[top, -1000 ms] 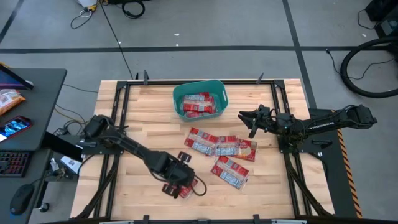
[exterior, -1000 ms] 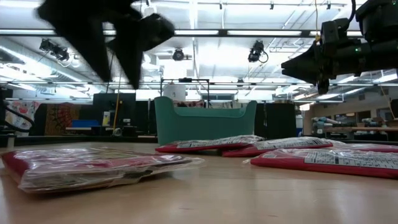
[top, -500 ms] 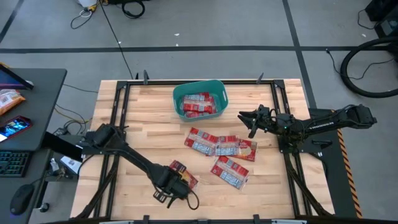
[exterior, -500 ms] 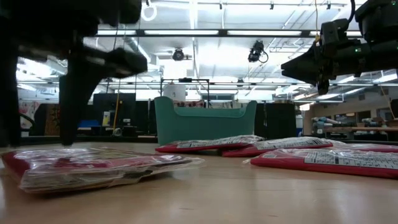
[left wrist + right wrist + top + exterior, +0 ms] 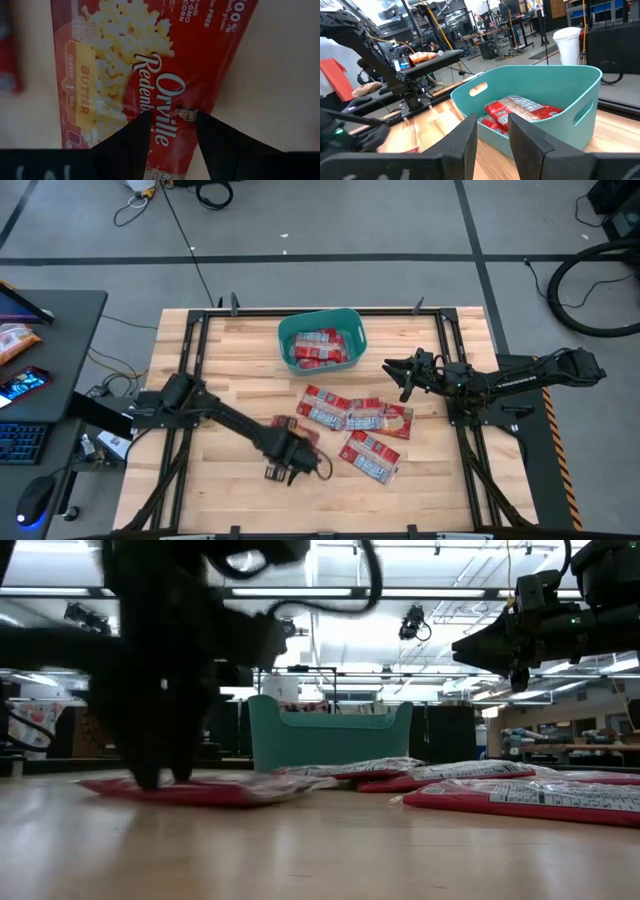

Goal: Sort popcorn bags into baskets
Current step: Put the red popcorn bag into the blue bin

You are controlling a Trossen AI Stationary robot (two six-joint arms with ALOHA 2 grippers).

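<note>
One red popcorn bag (image 5: 290,427) (image 5: 215,790) (image 5: 150,60) lies low near the table's near middle, under my left gripper (image 5: 286,442) (image 5: 160,778) (image 5: 173,117), which is part open. Several more red bags (image 5: 350,415) (image 5: 500,790) lie flat on the wood right of it. The teal basket (image 5: 350,318) (image 5: 330,740) (image 5: 555,85) stands at the far middle with bags inside (image 5: 320,348) (image 5: 520,107). My right gripper (image 5: 394,376) (image 5: 465,645) (image 5: 491,130) hovers right of the basket, slightly open and holding nothing. My left gripper comes from above, pointing down, with the popcorn bag's printed face between its two fingers near the bag's near end (image 5: 172,107). In the low view the fingers (image 5: 150,775) stand on the bag's one end. The rest of the bag stretches away flat, at or just above the tabletop.
A dark desk left of the table carries a keyboard, a phone and an orange snack packet (image 5: 15,340). Black rails run along the table's left and right sides. Bare wood shows at the table's near right and far left. Cables lie on the floor beyond.
My left gripper dropped from above onto the bag near the near edge, then moved toward the far edge. The bag went with it, sliding away from the near edge toward the other bags. The right arm kept still.
</note>
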